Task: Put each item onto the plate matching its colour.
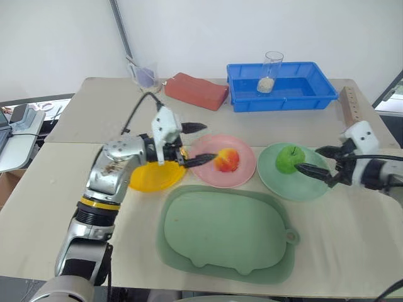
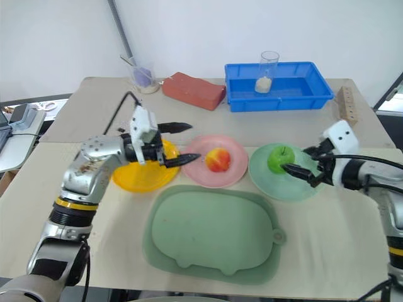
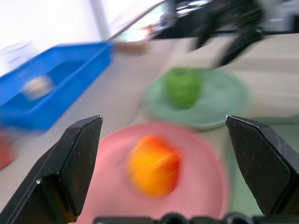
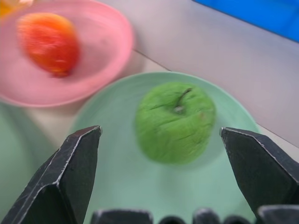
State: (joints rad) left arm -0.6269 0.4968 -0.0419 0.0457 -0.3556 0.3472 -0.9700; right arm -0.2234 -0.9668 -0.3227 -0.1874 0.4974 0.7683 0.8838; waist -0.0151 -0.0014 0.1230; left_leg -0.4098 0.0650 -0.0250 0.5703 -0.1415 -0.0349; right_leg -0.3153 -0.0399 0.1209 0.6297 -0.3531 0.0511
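A round red-and-yellow fruit [image 1: 227, 160] lies on the pink plate [image 1: 242, 175] at the table's middle. My left gripper [image 1: 205, 143] hovers at that plate's left edge, open and empty, pointing at the fruit [image 3: 154, 163]. The left hand covers part of the yellow plate [image 1: 148, 178]. To the right, a fuzzy green apple [image 1: 289, 159] with a stem sits on the mint green plate [image 1: 296, 185]. My right gripper [image 1: 308, 158] is just right of the apple [image 4: 175, 121], open, with nothing held.
A large dull-green blob-shaped tray [image 1: 223, 229] lies near the front edge. At the back stand a blue bin [image 1: 302, 91] holding a clear cup [image 1: 271, 72], a red brick [image 1: 196, 90] and a small cup [image 1: 146, 75]. A wooden block [image 1: 351, 104] lies far right.
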